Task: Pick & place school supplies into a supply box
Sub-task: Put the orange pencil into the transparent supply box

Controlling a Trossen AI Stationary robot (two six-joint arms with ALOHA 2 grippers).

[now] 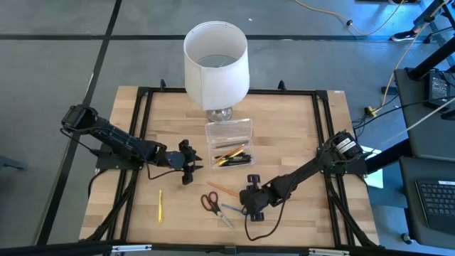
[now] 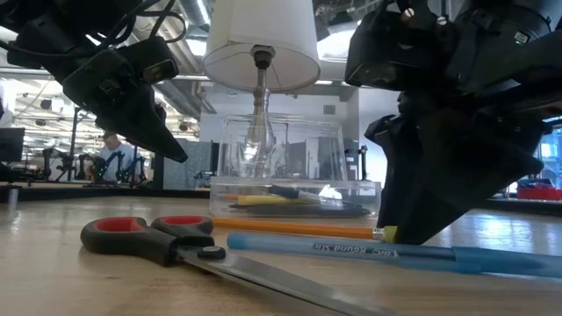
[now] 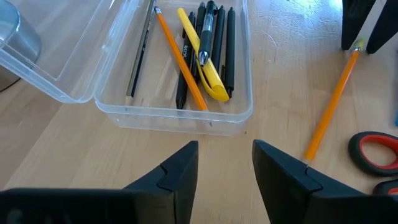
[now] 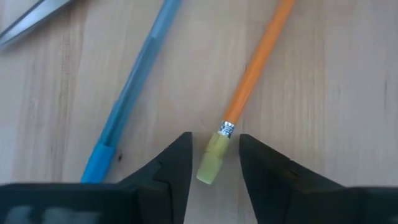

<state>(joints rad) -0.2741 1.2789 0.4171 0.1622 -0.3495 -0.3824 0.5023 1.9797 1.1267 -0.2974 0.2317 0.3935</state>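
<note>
The supply box (image 1: 229,144) is a clear case lying open mid-table, with several pens and pencils (image 3: 199,50) inside. On the wood near it lie an orange pencil (image 4: 255,68), a blue pen (image 4: 134,93), red-handled scissors (image 1: 210,203) and, farther left, a yellow pencil (image 1: 160,206). My right gripper (image 4: 214,146) points steeply down, open, with one finger on each side of the orange pencil's eraser end (image 4: 211,163), a narrow gap showing on both sides. My left gripper (image 3: 225,152) hovers open and empty just left of the box.
A white-shaded lamp (image 1: 215,64) on a glass base stands right behind the box. The box's open lid (image 3: 56,62) lies toward the lamp. A black frame (image 1: 142,107) runs along the table's edges. Bare wood lies at the table's far left and far right.
</note>
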